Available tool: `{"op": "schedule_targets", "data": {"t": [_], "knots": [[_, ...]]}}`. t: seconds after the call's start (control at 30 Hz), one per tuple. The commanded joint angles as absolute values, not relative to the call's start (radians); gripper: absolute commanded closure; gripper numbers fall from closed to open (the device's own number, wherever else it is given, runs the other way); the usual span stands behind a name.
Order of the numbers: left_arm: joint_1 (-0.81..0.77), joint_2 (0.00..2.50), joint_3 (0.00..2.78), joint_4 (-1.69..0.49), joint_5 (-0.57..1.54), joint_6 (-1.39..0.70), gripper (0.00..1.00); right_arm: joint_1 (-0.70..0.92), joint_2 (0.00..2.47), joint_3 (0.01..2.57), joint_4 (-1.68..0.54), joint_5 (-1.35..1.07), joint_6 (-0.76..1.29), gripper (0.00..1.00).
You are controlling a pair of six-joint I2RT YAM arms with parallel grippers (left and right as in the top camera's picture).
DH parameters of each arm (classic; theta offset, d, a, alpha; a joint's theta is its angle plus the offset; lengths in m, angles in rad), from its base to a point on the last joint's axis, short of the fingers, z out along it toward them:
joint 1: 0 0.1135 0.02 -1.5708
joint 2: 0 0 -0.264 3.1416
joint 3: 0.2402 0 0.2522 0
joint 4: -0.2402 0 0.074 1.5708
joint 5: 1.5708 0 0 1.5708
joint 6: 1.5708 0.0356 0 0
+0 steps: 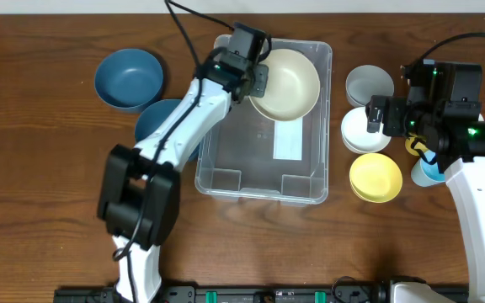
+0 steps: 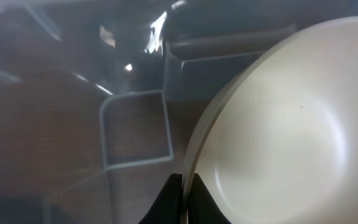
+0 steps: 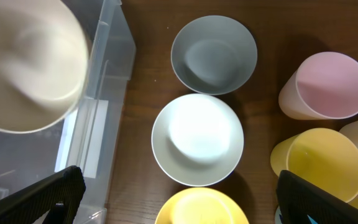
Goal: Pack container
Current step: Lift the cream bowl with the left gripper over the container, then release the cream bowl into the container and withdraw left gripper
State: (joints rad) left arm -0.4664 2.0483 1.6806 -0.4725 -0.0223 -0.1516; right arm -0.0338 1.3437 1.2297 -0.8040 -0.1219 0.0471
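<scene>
While left jaws pinch the cream bowl [image 1: 286, 80] (over the container [image 1: 234, 160]) — right jaws stand spread

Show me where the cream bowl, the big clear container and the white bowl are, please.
cream bowl [image 1: 289, 80], overhead view, on its inner hollow.
container [image 1: 241, 147], overhead view, on its bare clear floor.
white bowl [image 3: 197, 140], right wrist view, on the middle of its inside.
</scene>
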Motion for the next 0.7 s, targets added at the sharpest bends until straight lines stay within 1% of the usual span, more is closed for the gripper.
{"op": "schedule_targets", "data": {"t": [0.0,0.07,0.1,0.13,0.17,0.2,0.37,0.47,0.57,0.67], "knots": [[-0.460,2.069,1.699,-0.443,-0.043,-0.138,0.94,-0.039,1.347,1.242,-0.805,-0.120,0.036,0.01],[-0.459,2.075,1.699,-0.438,-0.043,-0.138,0.94,-0.039,1.347,1.242,-0.805,-0.120,0.036,0.01],[-0.459,2.075,1.699,-0.435,-0.043,-0.138,0.90,-0.039,1.347,1.242,-0.805,-0.120,0.036,0.01],[-0.458,2.073,1.699,-0.430,-0.043,-0.138,0.66,-0.039,1.347,1.242,-0.805,-0.120,0.036,0.01],[-0.456,2.065,1.699,-0.427,-0.043,-0.136,0.48,-0.039,1.347,1.242,-0.805,-0.120,0.036,0.01],[-0.452,2.057,1.700,-0.428,-0.043,-0.130,0.46,-0.039,1.347,1.242,-0.805,-0.120,0.036,0.01],[-0.427,1.959,1.701,-0.462,-0.042,-0.131,0.46,-0.039,1.347,1.242,-0.805,-0.120,0.036,0.01],[-0.399,1.868,1.701,-0.519,-0.043,-0.131,0.46,-0.039,1.347,1.242,-0.805,-0.120,0.036,0.01],[-0.350,1.769,1.701,-0.603,-0.043,-0.132,0.46,-0.039,1.347,1.242,-0.805,-0.120,0.036,0.01],[-0.263,1.681,1.701,-0.702,-0.047,-0.158,0.46,-0.039,1.347,1.242,-0.805,-0.120,0.036,0.01]]}}
